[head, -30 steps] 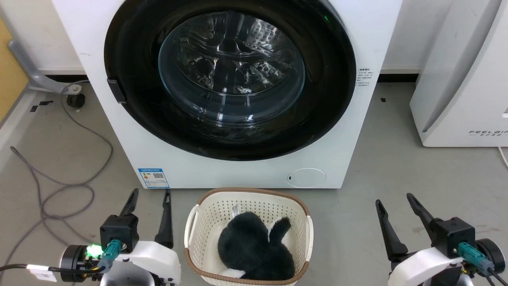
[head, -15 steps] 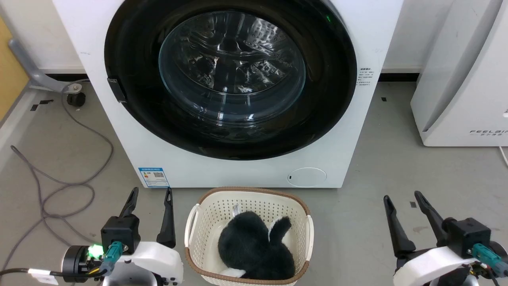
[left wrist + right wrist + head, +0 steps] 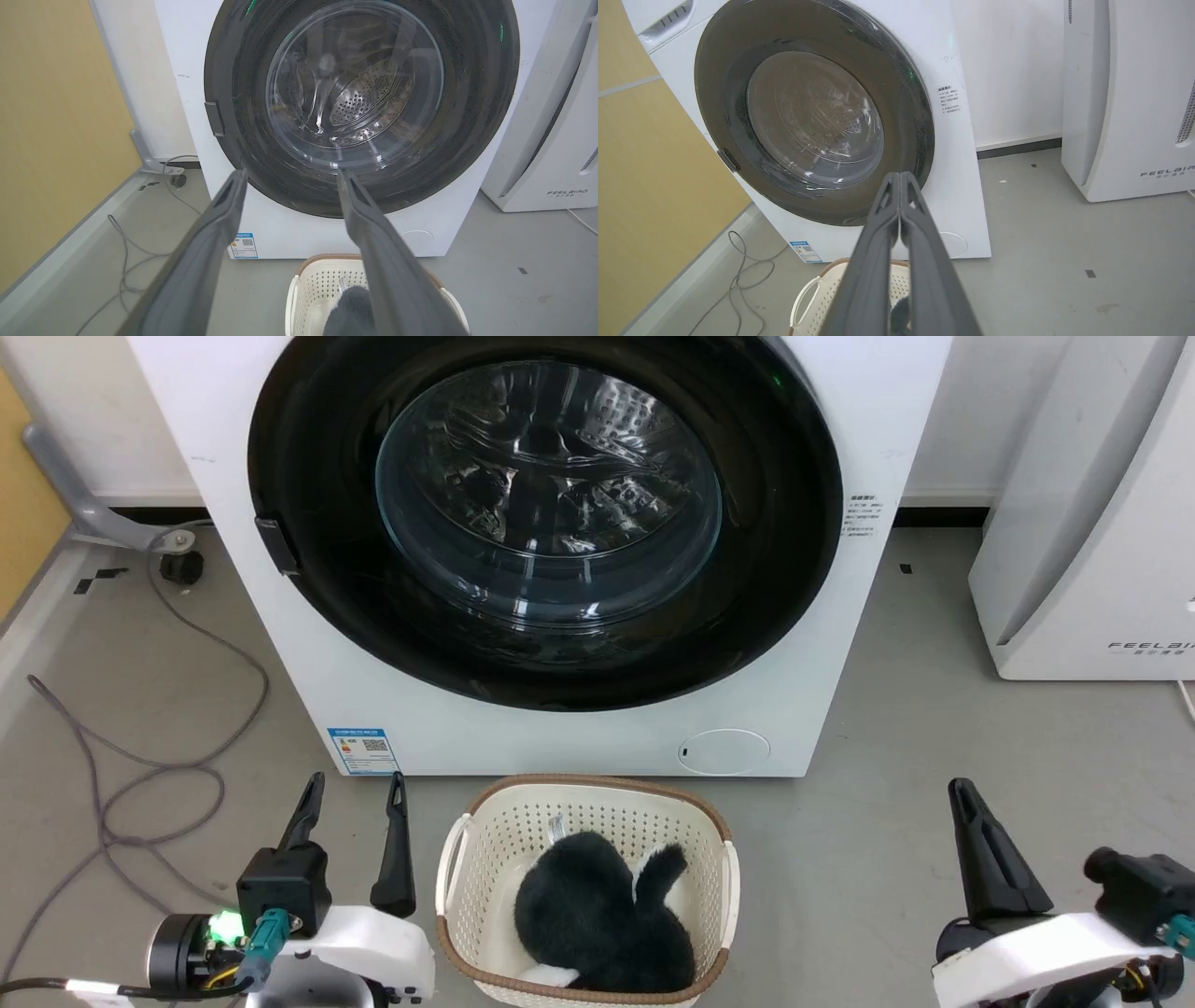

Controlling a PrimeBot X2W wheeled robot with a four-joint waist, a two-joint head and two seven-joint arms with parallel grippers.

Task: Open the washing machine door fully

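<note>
1. Black and shiny, the washing machine door [image 3: 546, 523] sits shut and flat against the front of the white washing machine [image 3: 560, 737], at the far middle of the floor. The task has not really begun.
2. My left claw [image 3: 358, 782] hangs low at the near left with its two fingers apart, holding nothing. I think it is held open and pointed at the door so it can slip onto an edge.
3. My right claw [image 3: 898, 175] is at the near right. Its two fingers are pressed together with nothing between them, and they aim at the lower part of the door.
4. A small dark tab [image 3: 277, 546] sticks out at the left edge of the door. I guess that is the spot to pull, but I cannot be sure.
5. A cream basket [image 3: 597, 784] stands on the floor just in front of the washer, between my claws, with a black fluffy thing [image 3: 597, 915] inside. I think it waits there for loading. It may be in the way when the door swings out.
6. A blue label [image 3: 362, 751] with a little square code sits low on the left of the washer. Its words are too small to read, and so is the small sticker [image 3: 864, 515] to the right of the door.
7. The white appliance [image 3: 1074, 523] at the far right has grey letters that start FEELBI.
</note>
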